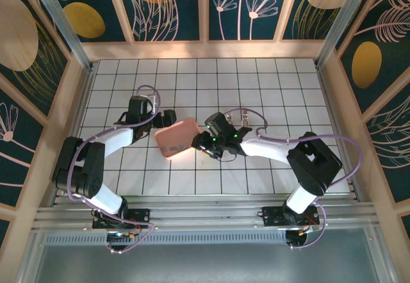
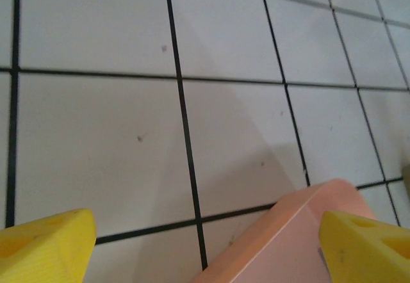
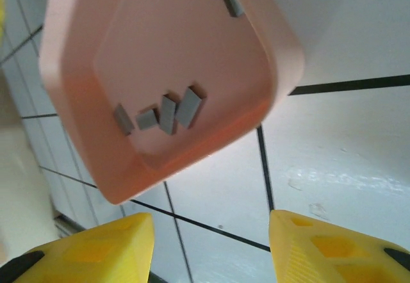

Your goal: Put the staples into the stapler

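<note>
- I see the staples (image 3: 160, 113), four small grey strips, lying close together inside the pink tray (image 3: 289, 56); another grey strip sits at its far rim.
- My right gripper (image 3: 211, 244) hovers just short of the tray's near corner, fingers apart with nothing between them.
- My left gripper (image 2: 206, 248) stands wide open at the tray's opposite side, with one tray corner beside a yellow finger (image 2: 365, 244).
</note>
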Motion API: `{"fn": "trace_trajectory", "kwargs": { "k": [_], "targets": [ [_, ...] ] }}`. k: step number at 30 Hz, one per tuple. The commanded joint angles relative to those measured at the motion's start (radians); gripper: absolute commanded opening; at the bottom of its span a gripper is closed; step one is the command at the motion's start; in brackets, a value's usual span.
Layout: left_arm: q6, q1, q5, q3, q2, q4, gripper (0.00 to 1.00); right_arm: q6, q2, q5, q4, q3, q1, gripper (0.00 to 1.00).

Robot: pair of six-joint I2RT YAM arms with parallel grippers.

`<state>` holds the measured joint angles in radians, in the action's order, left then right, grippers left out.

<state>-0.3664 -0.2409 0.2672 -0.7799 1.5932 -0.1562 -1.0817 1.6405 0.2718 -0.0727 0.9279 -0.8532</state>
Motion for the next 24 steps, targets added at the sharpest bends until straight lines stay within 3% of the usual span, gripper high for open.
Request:
{"fn": "trace_trajectory", "kwargs": {
  "k": [1, 9, 24],
  "targets": [
    [0.029, 0.006, 0.082, -0.015, 0.018, 0.031, 0.88, -0.028, -0.003, 0.041, 0.091, -0.026, 0.022, 0.52],
    [0.014, 0.005, 0.165, 0.06, -0.039, 0.019, 0.78, 0.001, 0.041, 0.047, 0.107, -0.021, 0.058, 0.52],
    [-0.101, -0.002, 0.268, 0.303, -0.22, -0.085, 0.75, 0.098, 0.137, 0.025, 0.054, 0.056, 0.079, 0.52]
  ]
}}
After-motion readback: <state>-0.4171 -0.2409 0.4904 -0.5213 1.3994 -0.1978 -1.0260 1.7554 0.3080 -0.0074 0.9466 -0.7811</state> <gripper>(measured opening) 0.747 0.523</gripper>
